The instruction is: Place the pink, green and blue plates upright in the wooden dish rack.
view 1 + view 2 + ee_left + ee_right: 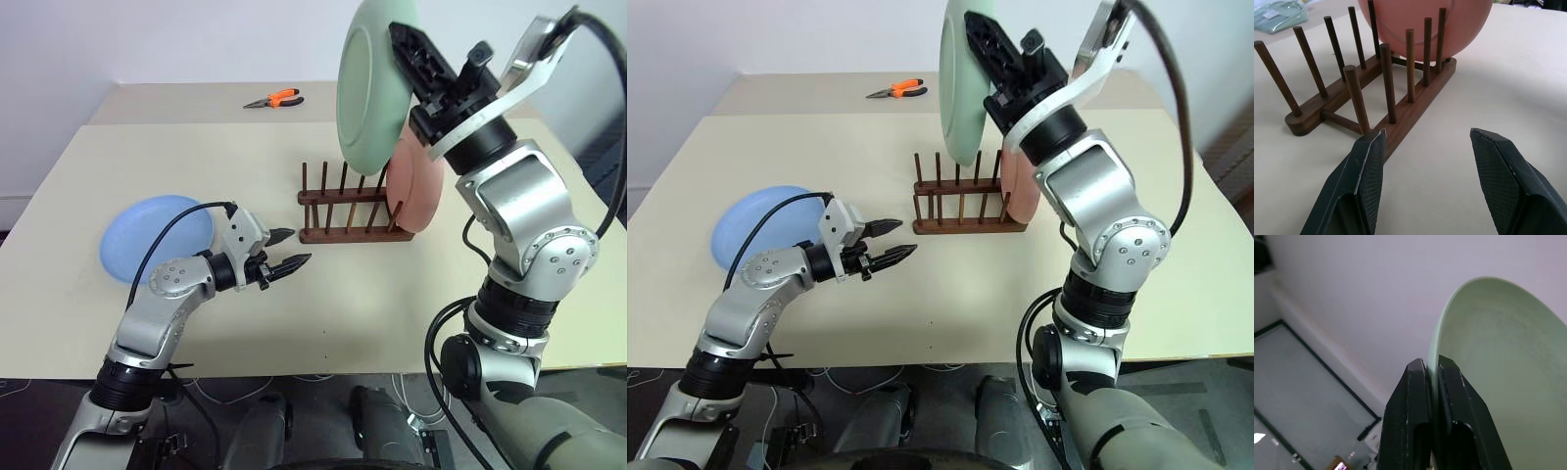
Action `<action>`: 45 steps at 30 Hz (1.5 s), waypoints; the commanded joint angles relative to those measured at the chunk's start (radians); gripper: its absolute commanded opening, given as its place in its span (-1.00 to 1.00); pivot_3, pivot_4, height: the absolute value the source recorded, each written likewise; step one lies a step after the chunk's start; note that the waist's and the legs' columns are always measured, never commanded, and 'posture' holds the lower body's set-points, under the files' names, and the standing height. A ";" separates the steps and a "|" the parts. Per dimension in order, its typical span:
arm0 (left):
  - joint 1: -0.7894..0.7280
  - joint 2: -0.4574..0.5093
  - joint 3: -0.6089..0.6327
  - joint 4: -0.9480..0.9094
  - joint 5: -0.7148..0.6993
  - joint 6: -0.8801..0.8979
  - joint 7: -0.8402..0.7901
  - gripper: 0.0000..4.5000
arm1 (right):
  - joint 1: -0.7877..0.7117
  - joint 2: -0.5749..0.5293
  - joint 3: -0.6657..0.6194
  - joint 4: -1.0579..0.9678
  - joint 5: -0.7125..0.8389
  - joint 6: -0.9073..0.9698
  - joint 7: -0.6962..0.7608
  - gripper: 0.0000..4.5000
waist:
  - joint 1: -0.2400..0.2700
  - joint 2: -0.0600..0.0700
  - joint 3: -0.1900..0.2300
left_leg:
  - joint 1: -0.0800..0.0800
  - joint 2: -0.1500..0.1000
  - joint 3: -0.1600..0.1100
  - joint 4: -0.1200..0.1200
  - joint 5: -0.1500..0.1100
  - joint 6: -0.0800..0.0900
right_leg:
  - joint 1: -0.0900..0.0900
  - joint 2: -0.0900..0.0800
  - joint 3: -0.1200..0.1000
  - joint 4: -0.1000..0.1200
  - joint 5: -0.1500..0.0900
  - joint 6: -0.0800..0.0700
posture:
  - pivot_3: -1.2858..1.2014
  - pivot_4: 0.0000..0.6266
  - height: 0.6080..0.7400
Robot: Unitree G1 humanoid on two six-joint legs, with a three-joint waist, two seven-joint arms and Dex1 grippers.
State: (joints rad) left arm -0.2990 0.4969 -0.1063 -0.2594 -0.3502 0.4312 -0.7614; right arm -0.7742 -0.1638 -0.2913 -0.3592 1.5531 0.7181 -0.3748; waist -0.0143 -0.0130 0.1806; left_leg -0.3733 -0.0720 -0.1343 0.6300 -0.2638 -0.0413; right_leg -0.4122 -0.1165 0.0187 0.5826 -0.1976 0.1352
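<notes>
While the right gripper (407, 44) is raised high above the table (411, 304), its two black fingers (1415, 406) are pinched tight on the rim of the green plate (372, 88), which it holds on edge in the air above the wooden dish rack (343, 211). From the right wrist view the plate's thin edge runs straight up between the two pads, with the plate's pale green face spreading off to one side.

On the rack, the pink plate (416, 186) already stands upright among the pegs at the end nearer the robot's right; the slots toward the left end are bare, as the left wrist view shows plainly. The green plate hangs above and slightly behind the pink one, and the head views do not settle whether their rims touch; probably they are just apart.

Lower down, the left gripper (286, 250) hovers over the table a little to the left of the rack, pointing toward it, its fingers spread apart with nothing between them. Behind that arm the blue plate (157, 235) lies flat on the table, well apart from the rack.

At the table's far edge lie orange-handled pliers (276, 98). No writing or label can be read on any of these things.
</notes>
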 commanded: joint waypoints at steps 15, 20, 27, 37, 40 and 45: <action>-0.012 0.011 0.026 -0.105 -0.035 0.075 0.018 0.24 | 0.082 -0.055 0.095 0.160 -0.208 -0.007 0.121 -0.54 | -0.003 0.001 0.000 | 0.000 0.000 0.001 0.000 0.000 0.000 | 0.000 0.001 0.000 0.000 0.000 0.000 | 0.03 -0.52 1.00; -0.005 0.005 0.062 -0.094 -0.061 0.110 0.046 0.64 | 0.041 -0.175 0.186 0.088 -0.481 -0.057 0.285 0.56 | -0.002 0.001 0.000 | 0.000 0.000 0.001 0.000 0.000 0.000 | 0.000 0.001 0.000 0.000 0.000 0.000 | 0.03 -0.52 1.00; -0.074 -0.084 0.269 0.083 0.039 0.044 0.378 1.00 | -0.039 -0.381 0.282 0.014 -0.842 -0.235 0.597 0.99 | -0.001 0.000 0.000 | 0.000 0.000 0.001 0.000 0.000 0.000 | 0.000 0.001 0.000 0.000 0.000 0.001 | 0.03 -0.52 1.00; -0.144 -0.176 0.736 0.187 0.101 0.300 1.030 1.00 | 0.027 -0.431 0.502 -0.044 -1.145 -0.367 0.890 0.99 | 0.001 -0.006 -0.001 | 0.000 0.000 0.000 0.000 0.000 -0.001 | 0.000 0.001 0.000 -0.001 0.000 0.001 | 0.03 -0.52 1.00; -0.139 -0.233 0.836 0.120 0.031 0.401 1.082 1.00 | 0.046 -0.414 0.511 -0.033 -1.180 -0.383 0.929 0.99 | 0.009 -0.008 0.000 | -0.001 0.000 -0.001 0.001 0.000 -0.001 | 0.000 0.000 -0.001 -0.001 0.000 0.002 | 0.03 -0.52 1.00; -0.134 -0.324 0.950 0.041 -0.105 0.550 1.105 0.89 | 0.063 -0.384 0.508 -0.015 -1.217 -0.399 0.975 1.00 | 0.012 -0.012 -0.001 | 0.000 -0.001 -0.002 0.001 0.001 -0.002 | 0.001 0.000 -0.002 0.000 0.000 0.001 | 0.03 -0.52 1.00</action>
State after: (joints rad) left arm -0.4305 0.1843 0.8054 -0.1667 -0.3951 0.9390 0.3363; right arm -0.7099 -0.5592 0.2336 -0.3661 0.3510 0.3456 0.5872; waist -0.0027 -0.0255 0.1793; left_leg -0.3735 -0.0726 -0.1358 0.6313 -0.2631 -0.0434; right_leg -0.4112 -0.1166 0.0168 0.5822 -0.1974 0.1365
